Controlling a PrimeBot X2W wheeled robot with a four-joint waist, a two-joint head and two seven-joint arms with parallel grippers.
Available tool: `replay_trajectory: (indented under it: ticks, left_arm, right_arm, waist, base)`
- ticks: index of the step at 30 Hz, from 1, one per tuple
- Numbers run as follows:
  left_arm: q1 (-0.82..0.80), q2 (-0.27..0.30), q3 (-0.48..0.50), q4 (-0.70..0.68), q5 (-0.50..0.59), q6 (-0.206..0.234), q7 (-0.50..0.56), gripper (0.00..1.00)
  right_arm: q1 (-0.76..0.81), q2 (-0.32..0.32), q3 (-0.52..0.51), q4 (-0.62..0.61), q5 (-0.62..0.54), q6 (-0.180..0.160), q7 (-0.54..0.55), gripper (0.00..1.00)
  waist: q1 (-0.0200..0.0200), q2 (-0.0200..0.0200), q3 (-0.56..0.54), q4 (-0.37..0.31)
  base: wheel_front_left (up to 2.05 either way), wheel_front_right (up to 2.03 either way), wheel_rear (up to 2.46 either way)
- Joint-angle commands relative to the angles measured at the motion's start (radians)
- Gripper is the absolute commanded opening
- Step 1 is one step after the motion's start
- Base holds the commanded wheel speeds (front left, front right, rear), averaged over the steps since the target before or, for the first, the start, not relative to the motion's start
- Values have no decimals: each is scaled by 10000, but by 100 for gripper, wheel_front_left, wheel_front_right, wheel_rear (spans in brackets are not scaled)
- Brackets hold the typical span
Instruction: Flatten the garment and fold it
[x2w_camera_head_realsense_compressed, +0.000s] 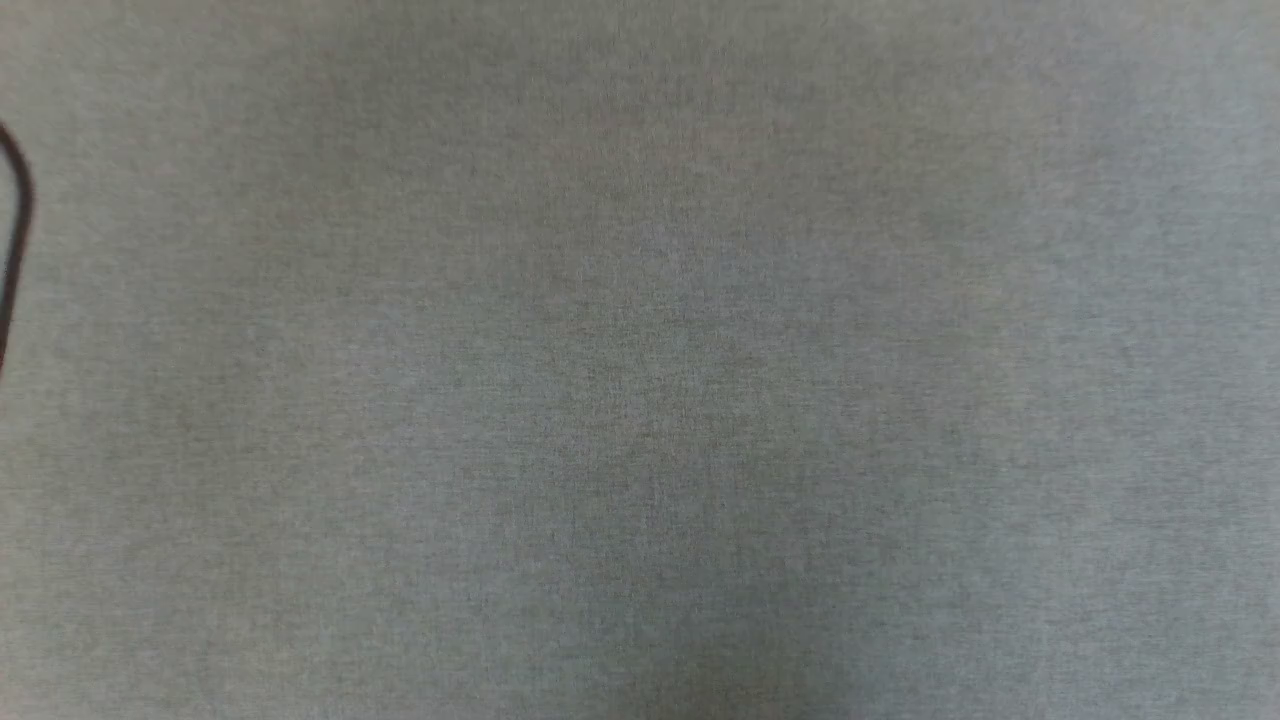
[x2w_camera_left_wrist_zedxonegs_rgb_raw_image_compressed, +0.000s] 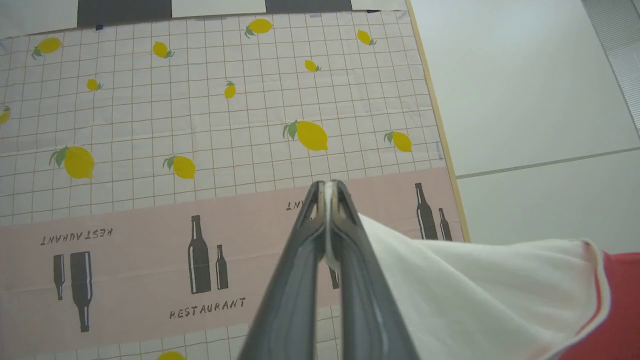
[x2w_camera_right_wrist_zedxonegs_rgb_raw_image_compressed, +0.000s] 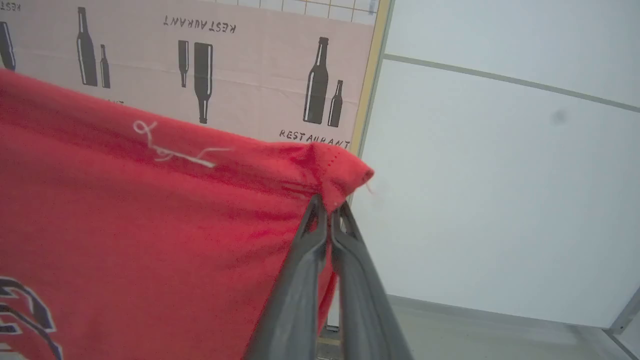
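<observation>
while both arms hold the garment (x2w_camera_right_wrist_zedxonegs_rgb_raw_image_compressed: 150, 210) raised, it appears to hang high above the table rather than lie on it. item: one red sports shirt, white sleeve (x2w_camera_left_wrist_zedxonegs_rgb_raw_image_compressed: 475, 290) edged with striped trim, part of an outlined graphic (x2w_camera_right_wrist_zedxonegs_rgb_raw_image_compressed: 25, 310) low in the right wrist view. location: in the air high above the table, in front of an upright sheet, a lemon-and-grid print with a pink band of bottles and the word restaurant. left gripper (x2w_camera_left_wrist_zedxonegs_rgb_raw_image_compressed: 327, 195): fingers pressed together, a sliver of white sleeve fabric caught between them, the rest of the sleeve draping away to one side. right gripper (x2w_camera_right_wrist_zedxonegs_rgb_raw_image_compressed: 327, 206): fingers closed tight on a bunched red corner, a loose white thread (x2w_camera_right_wrist_zedxonegs_rgb_raw_image_compressed: 175, 150) lying on the fabric nearby. head view: plain grey surface (x2w_camera_head_realsense_compressed: 640, 360), dark cord (x2w_camera_head_realsense_compressed: 15, 230) at its left margin. step in hand, by judgement: flattening, with the shirt stretched between two pinch points and not yet laid down. next move calls for carrying it over the plain grey table top with the span kept taut, lowering it so that the body lands smooth, and only then letting go. a slack span would likely leave wrinkles to work out before any fold.
</observation>
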Motion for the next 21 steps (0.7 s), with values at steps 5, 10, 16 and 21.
replay_trajectory:
  ticks: [5,10,16,21]
  left_arm:
    - [643,-413,-398,979,-43,-513,-462,0]
    - [2643,-745,-642,1260,-246,-730,-746,0]
    - [6001,-1053,-776,997,-457,-910,-810,0]
    - [9033,-1063,-1057,669,-896,-1112,-777,0]
  right_arm:
    - [210,443,529,1008,197,-19,-838,0]
    - [1441,759,1330,1539,435,-19,-1735,0]
    - [3821,622,2601,1695,874,-19,-2600,0]
    - [6000,231,3848,1454,1476,-19,-2818,0]
  waist:
    - [-1,0,397,302]
    - [-1,0,12,556]
    - [-1,0,-1080,921]
    - [-1,0,-2262,1053]
  base:
    - [0,0,0]
    - [0,0,0]
    - [0,0,0]
    - [0,0,0]
